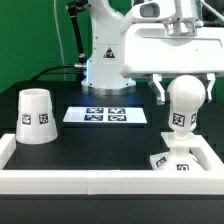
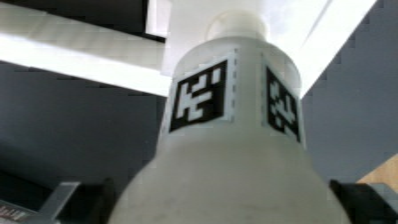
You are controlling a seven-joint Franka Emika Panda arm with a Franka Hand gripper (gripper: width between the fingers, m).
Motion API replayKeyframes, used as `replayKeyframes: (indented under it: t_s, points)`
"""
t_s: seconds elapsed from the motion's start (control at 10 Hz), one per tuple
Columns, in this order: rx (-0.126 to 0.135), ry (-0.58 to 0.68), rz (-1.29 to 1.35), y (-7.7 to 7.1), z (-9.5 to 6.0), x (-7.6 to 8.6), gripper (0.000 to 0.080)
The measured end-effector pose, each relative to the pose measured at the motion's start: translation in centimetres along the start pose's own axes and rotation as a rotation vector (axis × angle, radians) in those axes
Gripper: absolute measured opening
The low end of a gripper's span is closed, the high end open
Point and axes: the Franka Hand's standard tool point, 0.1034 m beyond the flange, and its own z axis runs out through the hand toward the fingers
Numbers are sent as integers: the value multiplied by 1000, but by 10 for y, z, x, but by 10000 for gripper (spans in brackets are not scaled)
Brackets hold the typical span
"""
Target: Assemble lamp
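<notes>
The white ball-shaped bulb (image 1: 184,98) stands upright at the exterior view's right, neck down and tag facing front. Its lower end meets the small square stepped base (image 1: 173,161); I cannot tell whether it is seated. My gripper (image 1: 185,90) comes from above with a finger on each side of the ball and is shut on it. In the wrist view the tagged bulb (image 2: 228,110) fills the frame between my gripper's (image 2: 217,205) dark fingertips (image 2: 82,200). The cup-like shade (image 1: 37,115) stands alone, wide end down, at the exterior view's left.
The marker board (image 1: 106,115) lies flat on the black table between the shade and the bulb. A white rail (image 1: 90,181) runs along the table's front and sides. The arm's white pedestal (image 1: 105,60) stands behind the marker board.
</notes>
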Motion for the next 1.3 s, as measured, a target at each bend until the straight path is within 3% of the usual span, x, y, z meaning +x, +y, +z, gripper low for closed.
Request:
replayKeyframes:
  t_s: [0.5,0.6,1.1,1.3]
  points:
    - [-9,22,-1,1,0,-2,579]
    - [-9,22,-1,1,0,-2,687]
    - [-9,22,-1,1,0,-2,699]
    - [-6,13,1,2,-7,-1,699]
